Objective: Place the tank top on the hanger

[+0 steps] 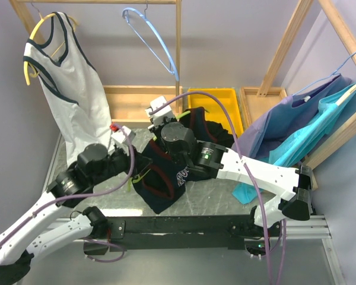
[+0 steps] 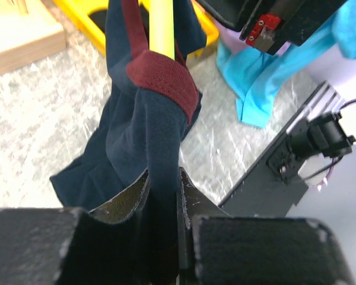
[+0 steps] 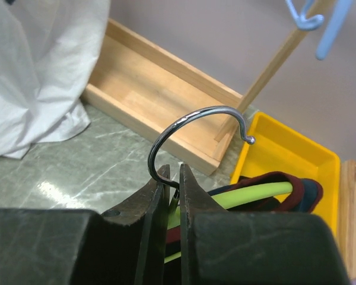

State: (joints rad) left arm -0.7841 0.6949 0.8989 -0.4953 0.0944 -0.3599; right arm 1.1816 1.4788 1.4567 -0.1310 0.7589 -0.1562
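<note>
The dark navy tank top [image 1: 166, 181] with dark red trim hangs in a bunch over the table's middle. In the left wrist view its red-edged strap [image 2: 166, 77] loops over the lime-green hanger arm [image 2: 162, 29]. A fold of navy cloth runs down between the jaws of my left gripper [image 2: 164, 176], which is shut on it. My right gripper [image 3: 174, 173] is shut on the hanger at the foot of its metal hook [image 3: 193, 119]. The hook curves up above the fingers. The green hanger arm [image 3: 255, 193] runs right into the red trim [image 3: 299, 184].
A white tank top [image 1: 71, 89] hangs on a yellow hanger at the rack's left, and a light blue hanger [image 1: 154, 41] hangs beside it. A wooden tray [image 1: 130, 98] and a yellow bin [image 1: 216, 104] sit at the back. Blue and teal garments [image 1: 308, 127] hang on the right.
</note>
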